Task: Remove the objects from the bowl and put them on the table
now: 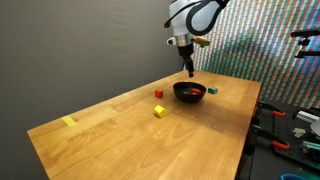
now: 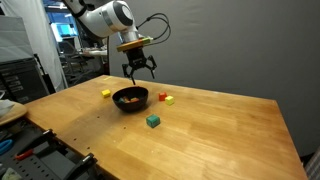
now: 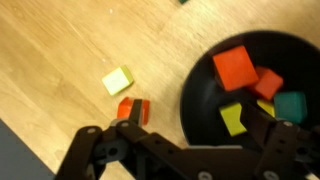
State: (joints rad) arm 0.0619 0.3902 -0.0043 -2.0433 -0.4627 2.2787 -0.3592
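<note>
The gripper (image 2: pixel 139 72) hangs above the black bowl (image 2: pixel 130 105), its fingers spread and holding nothing. An orange block (image 3: pixel 235 66) and smaller blocks (image 3: pixel 232 118) lie inside the bowl. A yellow block (image 3: pixel 118 80) and a red block (image 3: pixel 132 108) sit on the table (image 1: pixel 110 135) just beside it

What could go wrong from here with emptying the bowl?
In the bowl the orange block sits against a red one, so the open tool might catch both or strike the rim and shift the bowl. The loose red block on the table, close beside the bowl, could get knocked.
</note>
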